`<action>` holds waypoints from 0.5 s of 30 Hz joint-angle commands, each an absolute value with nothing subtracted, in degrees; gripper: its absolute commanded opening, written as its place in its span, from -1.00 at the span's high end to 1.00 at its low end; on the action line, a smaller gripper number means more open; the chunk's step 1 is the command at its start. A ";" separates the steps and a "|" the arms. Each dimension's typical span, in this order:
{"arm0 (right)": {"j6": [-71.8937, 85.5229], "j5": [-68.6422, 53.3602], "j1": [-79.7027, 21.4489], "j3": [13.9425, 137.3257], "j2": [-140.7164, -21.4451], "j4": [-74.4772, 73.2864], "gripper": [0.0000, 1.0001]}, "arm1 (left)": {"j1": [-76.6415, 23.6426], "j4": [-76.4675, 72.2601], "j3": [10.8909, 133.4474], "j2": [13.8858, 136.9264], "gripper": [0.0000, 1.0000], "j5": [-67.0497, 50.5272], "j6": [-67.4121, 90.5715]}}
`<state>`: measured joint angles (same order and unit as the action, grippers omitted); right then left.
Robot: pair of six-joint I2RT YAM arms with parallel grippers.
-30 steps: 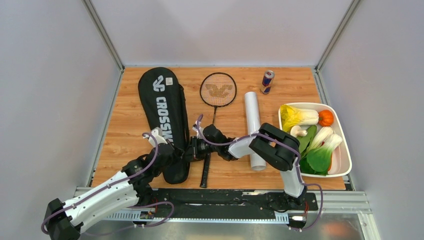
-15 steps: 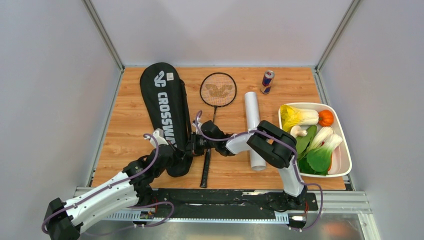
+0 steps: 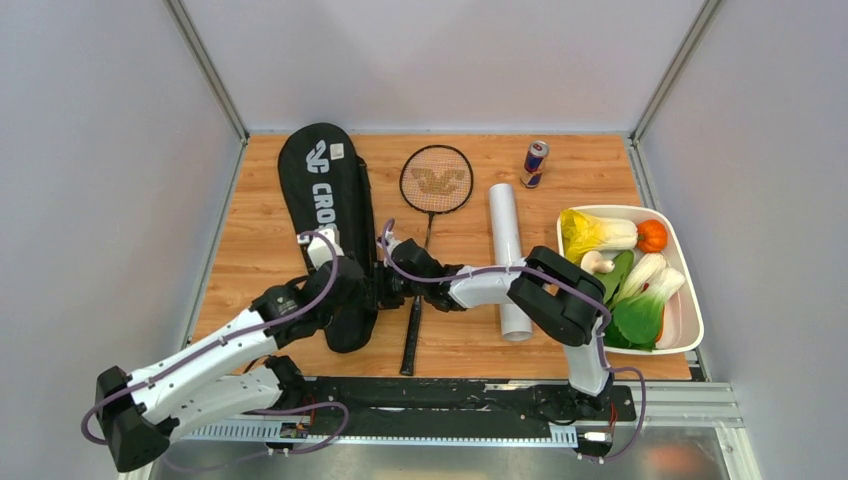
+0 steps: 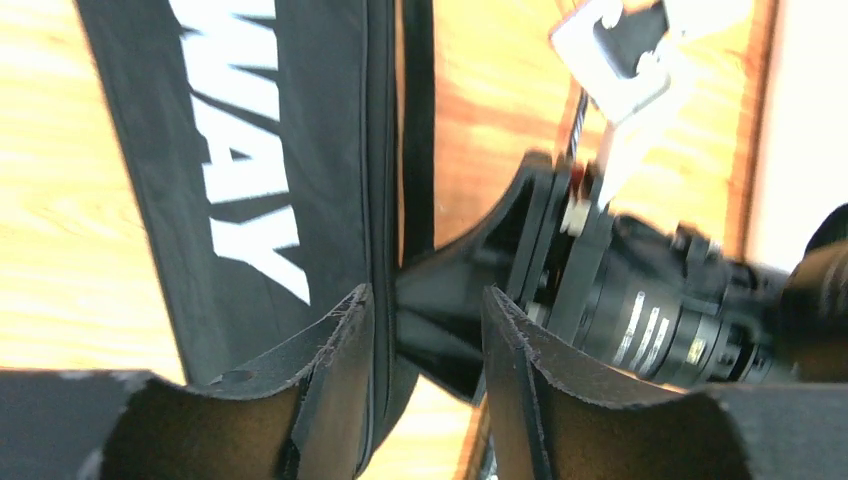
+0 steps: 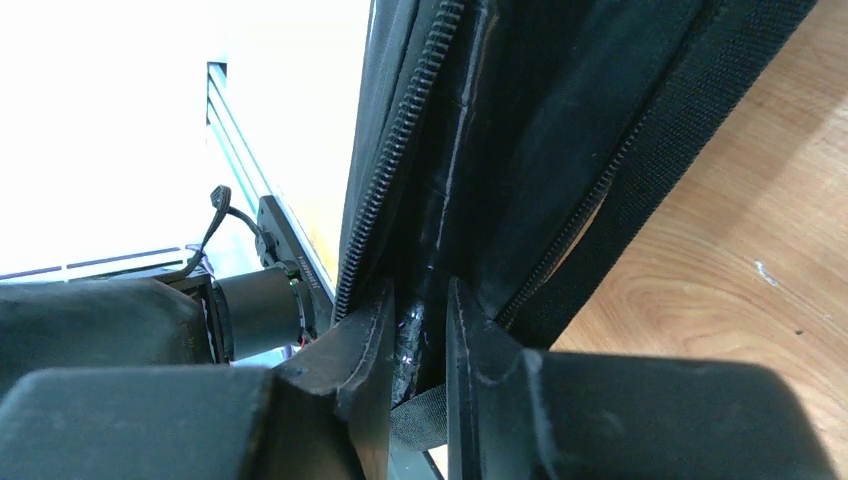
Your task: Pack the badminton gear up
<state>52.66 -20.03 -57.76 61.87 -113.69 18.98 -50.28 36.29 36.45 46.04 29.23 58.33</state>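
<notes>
At the near end of the long black fabric racket bag (image 3: 325, 190), the left gripper (image 4: 425, 295) stands spread beside the zip seam, holding nothing. The right gripper (image 5: 418, 290) is pinched onto a fold of the bag's zipped edge. The cloth looks limp and light, so it should sag; the stiffer zip hem seems the best hold. Just right lies the thin black strung racket (image 3: 436, 180), then the white cylindrical tube (image 3: 505, 250), both unpacked. Farther off stands a small red-and-blue drink can (image 3: 535, 163).

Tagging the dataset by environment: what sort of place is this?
Probably a lab robot cell: wooden tabletop boxed in by plain white panels, arms bolted to a front rail, staged props like the racket bag and vegetable tray.
</notes>
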 commanded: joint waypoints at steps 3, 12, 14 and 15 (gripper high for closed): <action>50.89 -16.98 -59.00 62.14 -111.65 22.28 0.84 | -50.13 44.25 48.00 57.98 -0.13 44.09 49.37; 53.00 -15.11 -59.56 59.96 -112.31 26.71 0.92 | -41.09 37.87 50.04 68.93 -0.19 38.79 43.25; 53.77 -14.58 -59.59 59.48 -112.18 27.81 0.93 | -39.88 36.67 50.68 70.50 -0.19 38.17 42.90; 54.19 -14.31 -59.63 59.02 -112.09 28.50 0.93 | -39.19 36.31 50.97 71.81 -0.19 38.07 42.81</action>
